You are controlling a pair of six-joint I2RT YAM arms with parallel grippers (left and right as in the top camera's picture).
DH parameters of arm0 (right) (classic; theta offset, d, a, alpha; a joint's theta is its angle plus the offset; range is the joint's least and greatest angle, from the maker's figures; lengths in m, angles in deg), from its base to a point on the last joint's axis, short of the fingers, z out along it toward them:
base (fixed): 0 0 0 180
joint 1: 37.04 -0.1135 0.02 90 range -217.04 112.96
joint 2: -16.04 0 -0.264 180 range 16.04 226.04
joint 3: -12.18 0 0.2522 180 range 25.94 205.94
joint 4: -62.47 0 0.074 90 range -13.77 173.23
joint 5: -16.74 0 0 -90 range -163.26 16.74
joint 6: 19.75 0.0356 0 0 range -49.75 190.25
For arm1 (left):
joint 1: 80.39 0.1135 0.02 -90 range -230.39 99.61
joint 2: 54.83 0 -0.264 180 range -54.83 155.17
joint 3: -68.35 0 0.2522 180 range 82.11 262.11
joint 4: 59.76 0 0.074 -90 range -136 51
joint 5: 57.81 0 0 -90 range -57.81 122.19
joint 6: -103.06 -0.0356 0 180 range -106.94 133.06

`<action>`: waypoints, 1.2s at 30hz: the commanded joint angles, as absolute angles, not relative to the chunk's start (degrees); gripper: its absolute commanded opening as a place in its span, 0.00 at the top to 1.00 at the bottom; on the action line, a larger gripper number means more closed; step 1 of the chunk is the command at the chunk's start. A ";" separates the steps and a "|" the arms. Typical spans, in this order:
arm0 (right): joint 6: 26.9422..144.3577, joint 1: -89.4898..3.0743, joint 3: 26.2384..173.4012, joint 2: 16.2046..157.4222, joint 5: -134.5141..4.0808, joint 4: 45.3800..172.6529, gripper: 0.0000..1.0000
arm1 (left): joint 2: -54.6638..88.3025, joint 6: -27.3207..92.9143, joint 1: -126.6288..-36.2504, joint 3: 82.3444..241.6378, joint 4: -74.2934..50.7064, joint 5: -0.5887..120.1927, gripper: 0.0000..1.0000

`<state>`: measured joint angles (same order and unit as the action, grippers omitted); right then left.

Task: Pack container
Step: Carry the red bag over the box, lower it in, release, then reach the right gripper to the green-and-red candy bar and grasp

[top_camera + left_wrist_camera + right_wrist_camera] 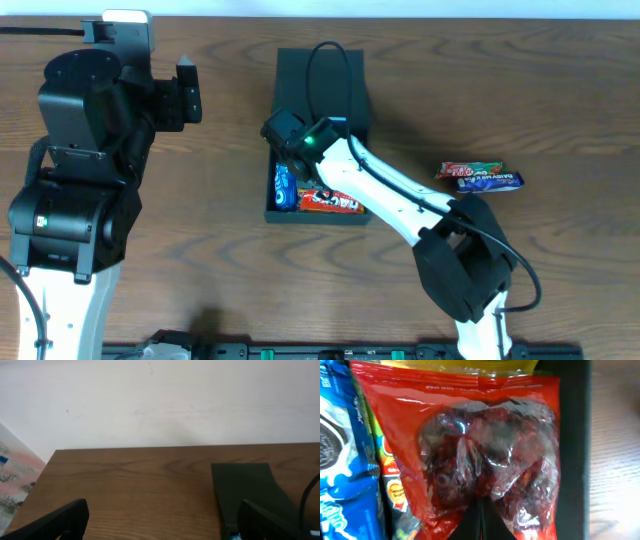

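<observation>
Overhead: we look straight down on the surface [220,260]. Left wrist: low, facing the wall [160,400]. Right wrist: close-up. All share the container [572,460].

Counted 1 black container [322,75] and 2 arms: L arm [70,200], R arm [400,205]. Overhead showed 4 snack pkts. 2 were in the container: blue pkt [284,186], orange-red pkt [335,203]. 2 were out on the table [200,250]: red-green pkt [468,169], blue-white pkt [490,182]. R wrist cam showed 1 red see-through pkt [480,450]. Total inside was unclear.

The right arm [390,190] blocks the container [290,100] from the right; its left side seems open tabletop [230,150].
</observation>
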<state>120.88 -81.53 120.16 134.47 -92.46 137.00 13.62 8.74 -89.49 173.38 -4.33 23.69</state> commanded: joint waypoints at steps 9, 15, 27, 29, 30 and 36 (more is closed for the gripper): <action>114.70 -80.18 118.56 135.19 -89.64 139.69 0.98 | 12.76 8.74 -89.30 174.17 -4.70 24.35 0.05; 111.51 -79.83 132.11 135.19 -91.02 149.27 0.98 | 12.76 8.74 -89.30 174.17 -4.72 24.33 0.05; 104.25 -77.88 131.89 134.36 -86.80 144.37 0.98 | 12.76 8.70 -89.30 174.17 -5.38 24.33 0.05; 104.25 -75.00 131.92 132.44 -86.82 144.85 0.99 | 12.76 8.72 -89.30 174.17 -5.36 24.35 0.05; 104.25 -72.38 131.92 130.82 -86.82 145.33 0.98 | 12.76 8.72 -89.30 174.17 -5.36 24.37 0.05; 109.76 -56.09 131.92 126.19 -85.69 151.04 0.98 | 12.76 8.74 -89.30 174.17 -5.36 24.37 0.05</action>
